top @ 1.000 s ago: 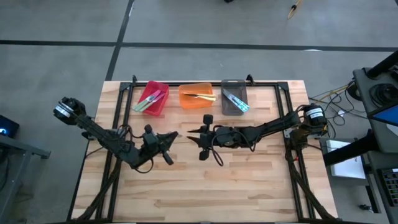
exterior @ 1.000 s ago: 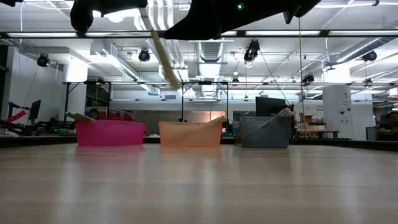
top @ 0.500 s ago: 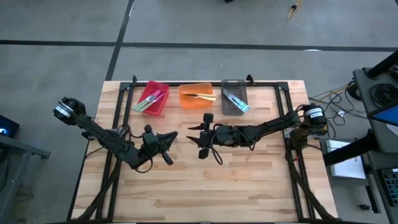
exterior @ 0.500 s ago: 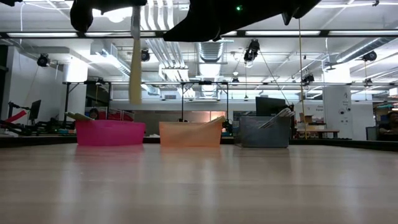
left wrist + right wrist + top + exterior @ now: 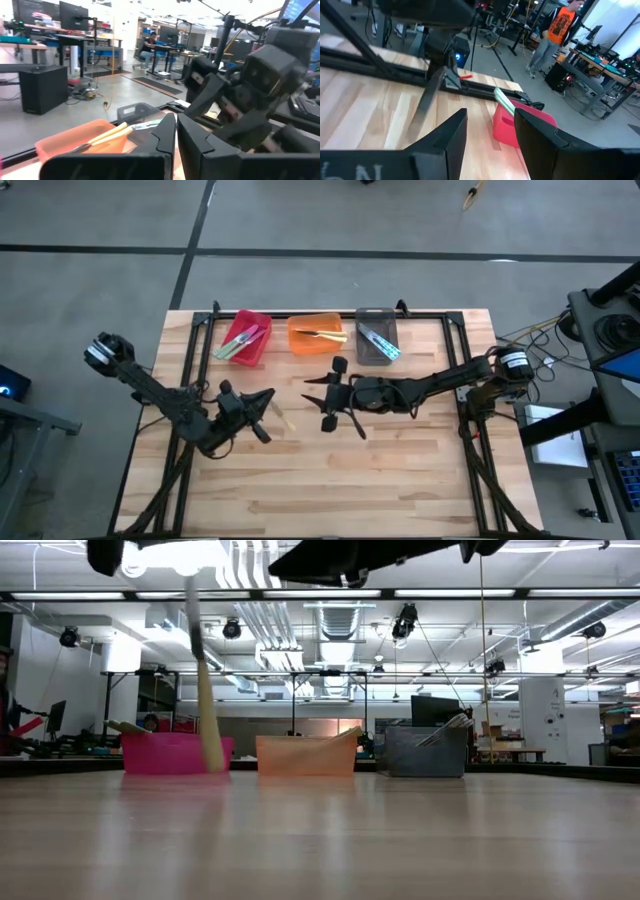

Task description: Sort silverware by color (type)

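The left hand (image 5: 262,402) is pinching shut on the metal end of a pale yellow-handled utensil (image 5: 283,417), light, stiff and slippery, dangling below it, while just beside, the right hand (image 5: 318,393) is gaping empty.

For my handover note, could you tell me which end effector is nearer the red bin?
Left. The left end effector sits just in front of the red bin; the right end effector is farther, nearer the orange bin.

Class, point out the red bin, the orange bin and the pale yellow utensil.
red bin (image 5: 257,351), high view, near rim.
orange bin (image 5: 313,345), high view, near wall.
pale yellow utensil (image 5: 210,740), low view, handle.
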You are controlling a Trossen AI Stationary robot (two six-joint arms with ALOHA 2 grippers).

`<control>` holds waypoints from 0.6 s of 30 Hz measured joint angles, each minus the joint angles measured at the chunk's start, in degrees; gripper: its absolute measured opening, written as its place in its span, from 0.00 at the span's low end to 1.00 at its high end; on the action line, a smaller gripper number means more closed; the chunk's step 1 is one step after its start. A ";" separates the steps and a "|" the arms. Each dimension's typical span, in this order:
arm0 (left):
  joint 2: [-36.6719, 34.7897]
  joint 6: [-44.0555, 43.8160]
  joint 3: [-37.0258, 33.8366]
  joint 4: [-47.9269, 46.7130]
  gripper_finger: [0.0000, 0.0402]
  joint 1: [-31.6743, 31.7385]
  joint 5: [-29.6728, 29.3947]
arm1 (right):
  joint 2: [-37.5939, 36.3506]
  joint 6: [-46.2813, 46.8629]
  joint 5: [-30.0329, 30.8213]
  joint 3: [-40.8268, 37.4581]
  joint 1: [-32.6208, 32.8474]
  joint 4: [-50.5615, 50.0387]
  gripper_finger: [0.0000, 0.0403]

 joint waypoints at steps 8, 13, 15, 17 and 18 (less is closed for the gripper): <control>-0.99 0.60 -0.03 -0.32 0.00 -4.66 -5.68 | -1.24 6.00 -0.07 -0.01 0.00 -1.65 0.39; 1.08 -2.39 -0.10 -0.36 0.00 -8.42 -6.09 | -1.21 10.16 -0.06 -0.01 -0.63 -3.99 0.39; 1.78 -3.79 -0.10 -1.27 0.00 -10.99 -6.10 | -1.21 12.53 -0.03 -0.01 -1.08 -5.14 0.39; 2.44 -7.80 -0.10 -4.84 0.00 -14.16 -6.10 | -1.17 14.60 -0.11 -0.01 -1.56 -5.30 0.39; 2.89 -11.18 -0.14 -7.69 0.00 -15.96 -6.10 | -1.08 15.54 -0.15 -0.01 -1.85 -5.11 0.39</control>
